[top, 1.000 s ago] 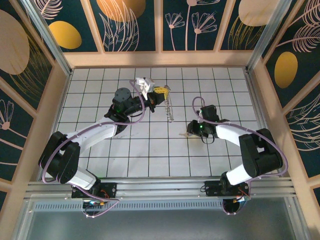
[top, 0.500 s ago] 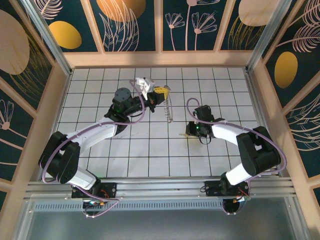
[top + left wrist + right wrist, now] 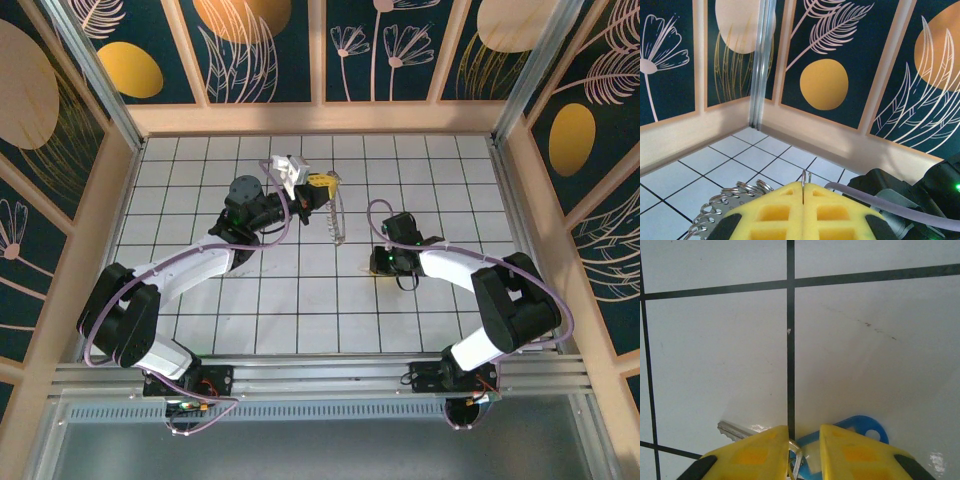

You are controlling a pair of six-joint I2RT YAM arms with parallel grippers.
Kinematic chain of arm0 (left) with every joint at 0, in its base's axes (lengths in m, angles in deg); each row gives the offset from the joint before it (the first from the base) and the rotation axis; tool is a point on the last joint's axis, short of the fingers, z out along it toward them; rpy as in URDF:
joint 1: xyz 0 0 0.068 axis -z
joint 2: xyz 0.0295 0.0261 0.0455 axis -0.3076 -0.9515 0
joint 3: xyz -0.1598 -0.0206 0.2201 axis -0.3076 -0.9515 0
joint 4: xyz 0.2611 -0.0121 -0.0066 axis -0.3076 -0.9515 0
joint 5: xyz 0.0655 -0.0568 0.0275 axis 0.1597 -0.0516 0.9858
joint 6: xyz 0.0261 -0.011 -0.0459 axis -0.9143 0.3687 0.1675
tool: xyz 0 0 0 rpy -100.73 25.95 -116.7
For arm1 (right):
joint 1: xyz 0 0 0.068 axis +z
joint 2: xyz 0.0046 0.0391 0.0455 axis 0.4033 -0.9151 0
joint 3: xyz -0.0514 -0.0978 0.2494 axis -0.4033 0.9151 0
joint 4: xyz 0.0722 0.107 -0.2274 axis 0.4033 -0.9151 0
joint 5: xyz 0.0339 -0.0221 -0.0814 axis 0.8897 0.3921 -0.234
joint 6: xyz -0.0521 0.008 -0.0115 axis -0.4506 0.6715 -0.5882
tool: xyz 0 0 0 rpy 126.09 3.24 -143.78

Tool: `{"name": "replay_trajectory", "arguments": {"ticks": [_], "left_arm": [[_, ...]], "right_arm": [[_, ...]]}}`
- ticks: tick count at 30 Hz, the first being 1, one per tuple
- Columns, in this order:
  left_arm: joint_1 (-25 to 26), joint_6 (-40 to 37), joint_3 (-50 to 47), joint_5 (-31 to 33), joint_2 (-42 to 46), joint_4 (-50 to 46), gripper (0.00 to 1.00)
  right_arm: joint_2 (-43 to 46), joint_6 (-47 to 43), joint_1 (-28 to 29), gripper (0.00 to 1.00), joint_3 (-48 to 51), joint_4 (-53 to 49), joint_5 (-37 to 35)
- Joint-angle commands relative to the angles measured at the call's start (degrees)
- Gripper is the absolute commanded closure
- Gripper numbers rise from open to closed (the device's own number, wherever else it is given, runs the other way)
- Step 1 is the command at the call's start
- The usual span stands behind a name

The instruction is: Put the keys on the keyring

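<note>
1. Overhead, open tiles of the table (image 3: 200, 170) lay on every side of your two arms. The wooden wall rails (image 3: 320, 118) stood well away from both grippers, and bare tiles lay between the pair.
2. Your left gripper (image 3: 325, 184) was raised toward the far middle of the table, clamped on the keyring (image 3: 338, 218). The silvery chain hung down just right of it.
3. Seen from the left wrist, the yellow pads (image 3: 770, 212) met with one wire of the chain standing up in the seam. Coiled links bunched at their left.
4. Your right gripper (image 3: 379, 263) sat low over the tiles, to the right of the hanging chain, nearer the bases and apart from it.
5. Seen from the right wrist, its fingertips (image 3: 755, 447) stood a narrow gap apart. The key (image 3: 860, 426) lay flat crosswise at them, blue head to the right and silver blade to the left, over a black grout line (image 3: 790, 340). Whether they touched it could not be told.
6. Glossy white tiles covered the floor, and dark blue panels (image 3: 824, 84) with gold discs and pale leaf drawings lined the walls.
</note>
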Motion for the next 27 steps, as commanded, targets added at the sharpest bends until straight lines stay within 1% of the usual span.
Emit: {"name": "replay_trajectory", "arguments": {"ticks": [1,12,27], "left_arm": [[0.3,0.15,0.5,-0.43,1.66,3.05,1.0],[0.3,0.44,0.53,-0.51,1.57,3.33,1.0],[0.26,0.69,0.78,-0.43,1.35,3.49,1.0]], "right_arm": [[1.1,-1.22,0.7,0.74,-1.05,-2.49,-1.53],[3.22,-1.23,1.24,0.73,0.54,-2.66,-1.18],[3.3,-2.02,2.63,0.74,1.38,-3.8,-3.79]]}}
